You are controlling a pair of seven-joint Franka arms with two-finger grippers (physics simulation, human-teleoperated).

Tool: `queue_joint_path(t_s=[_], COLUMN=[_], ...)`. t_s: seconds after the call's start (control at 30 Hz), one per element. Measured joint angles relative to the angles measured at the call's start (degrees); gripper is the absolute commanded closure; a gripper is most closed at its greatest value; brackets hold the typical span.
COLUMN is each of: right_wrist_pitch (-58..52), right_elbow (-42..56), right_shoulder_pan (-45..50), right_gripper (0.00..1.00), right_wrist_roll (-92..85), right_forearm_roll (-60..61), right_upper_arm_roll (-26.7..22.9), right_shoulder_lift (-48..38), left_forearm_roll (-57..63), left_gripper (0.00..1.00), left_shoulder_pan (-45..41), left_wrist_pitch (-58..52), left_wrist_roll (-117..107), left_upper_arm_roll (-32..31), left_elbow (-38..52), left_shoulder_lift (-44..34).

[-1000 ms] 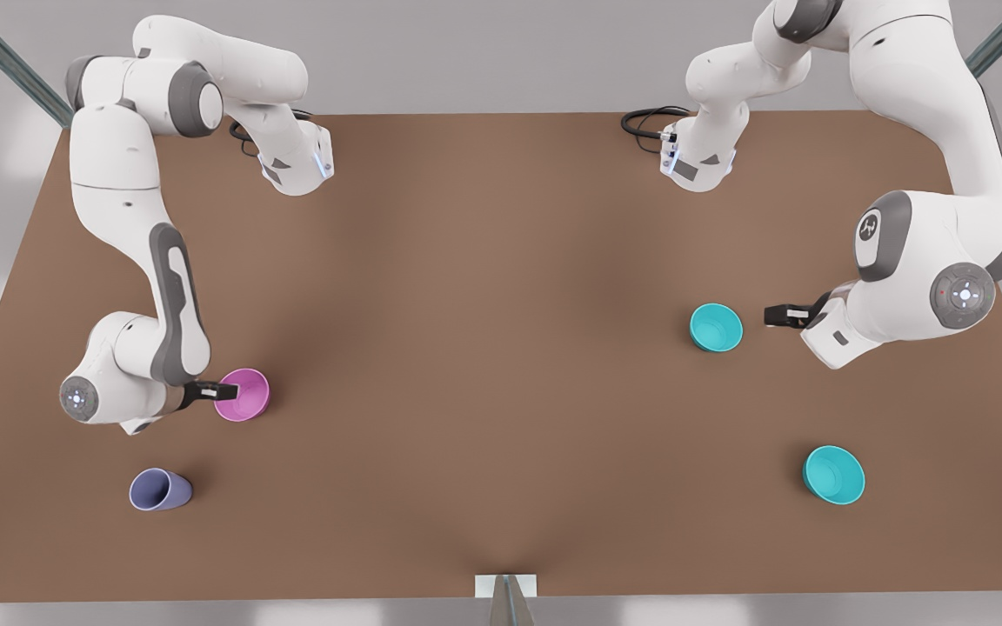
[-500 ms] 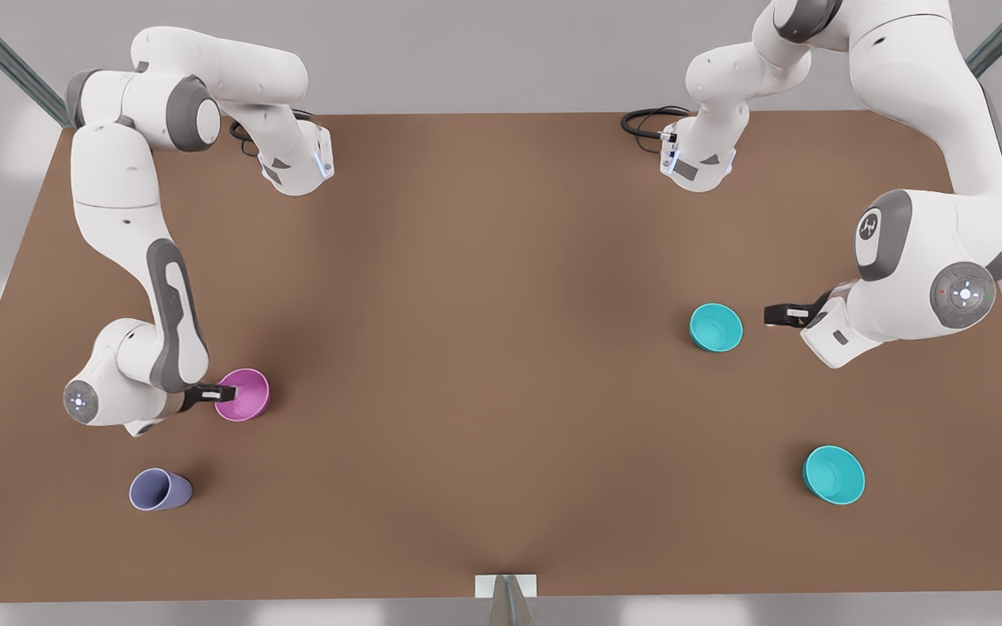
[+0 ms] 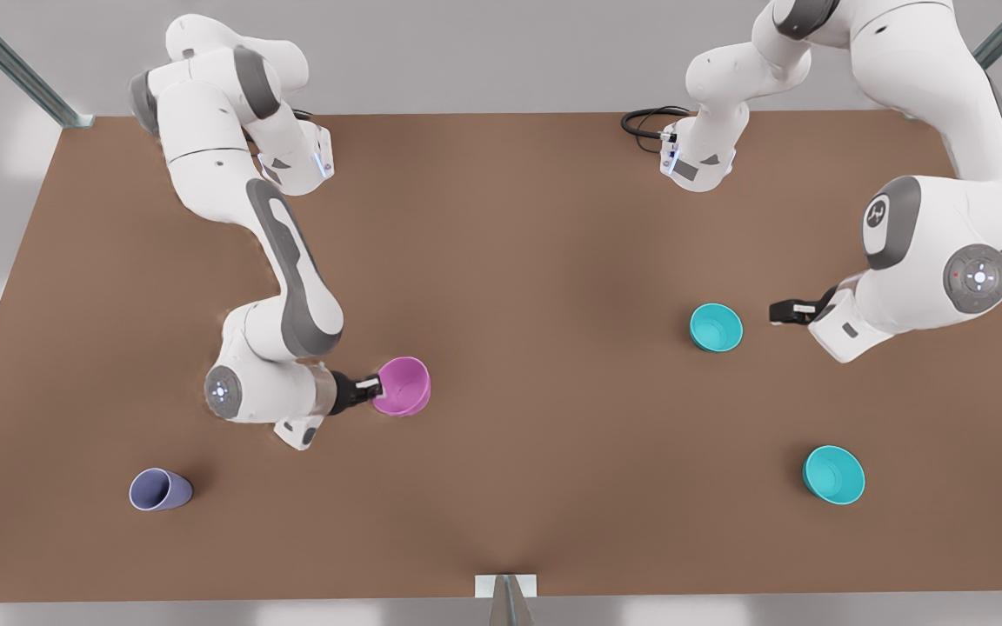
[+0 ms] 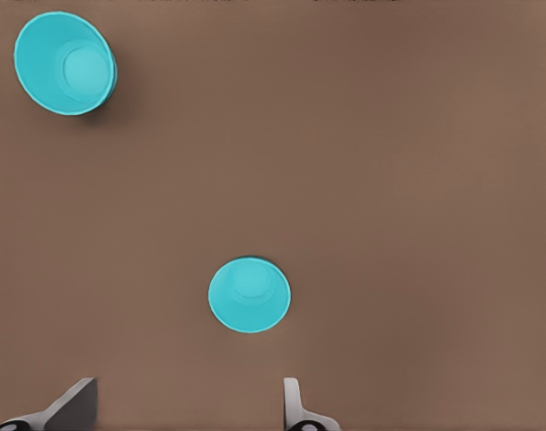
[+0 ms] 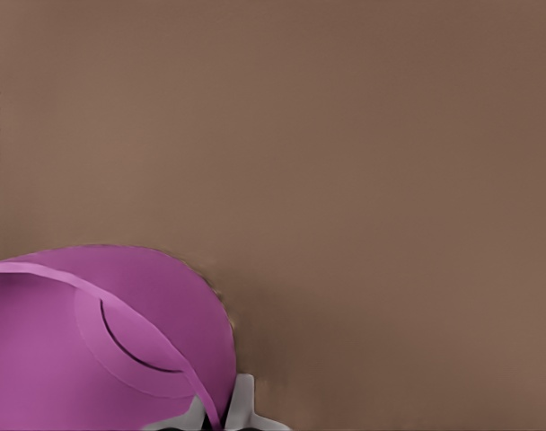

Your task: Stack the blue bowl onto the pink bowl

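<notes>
Currently the right gripper [image 3: 372,389] was clamped on the pink bowl's [image 3: 404,386] rim, carrying it tilted above the table [image 3: 518,261]. Left gripper [image 3: 778,313], fingers apart, sat just beside the nearer blue bowl [image 3: 716,327], which lay straight ahead of its fingertips; pink bowl well apart.

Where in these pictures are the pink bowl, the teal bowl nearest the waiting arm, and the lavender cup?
pink bowl [image 3: 405,385]: front view, on its inner wall.
teal bowl [image 3: 716,327]: front view, on its inside floor.
lavender cup [image 3: 162,489]: front view, on its side wall.
</notes>
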Motion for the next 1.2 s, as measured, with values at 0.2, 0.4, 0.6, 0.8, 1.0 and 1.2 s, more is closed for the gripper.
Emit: queue_joint_path(t_s=[0.2,0.4,0.6,0.8,1.0,1.2], right_wrist_pitch=[19.9,30.4,32.6,3.5,-21.2,-26.4], right_elbow=[10.2,13.7,14.0,14.8,22.8,1.6], right_shoulder_pan=[14.7,15.6,13.9,-8.7,-16.3,-15.2], right_gripper=[0.79,0.00,0.00,0.00,0.00,0.00], right_wrist_roll=[9.4,16.2,21.4,23.6,17.9,13.3], right_forearm_roll=[10.2,12.5,12.7,8.2,-19.4,-28.1], right_upper_arm_roll=[1.5,1.6,1.1,-5.8,-6.7,-7.3], right_shoulder_lift=[17.9,22.1,18.8,9.0,-3.6,-26.5], left_forearm_roll=[-0.1,-0.2,-0.5,-3.3,-4.4,-7.8], left_gripper=[0.00,0.00,0.00,0.00,0.00,0.00], left_shoulder_pan=[0.0,0.0,-0.1,1.7,-3.7,-4.2], left_wrist_pitch=[-0.7,-2.1,-2.6,3.9,16.8,28.9], left_wrist_roll=[0.0,-0.1,-0.1,-0.2,0.6,6.3], left_upper_arm_roll=[0.0,0.0,0.0,0.0,7.9,14.4], left_elbow=[-0.1,-0.1,-0.4,-16.7,-27.6,-39.0], left_shoulder_lift=[0.1,0.1,0.5,1.6,2.3,3.8])
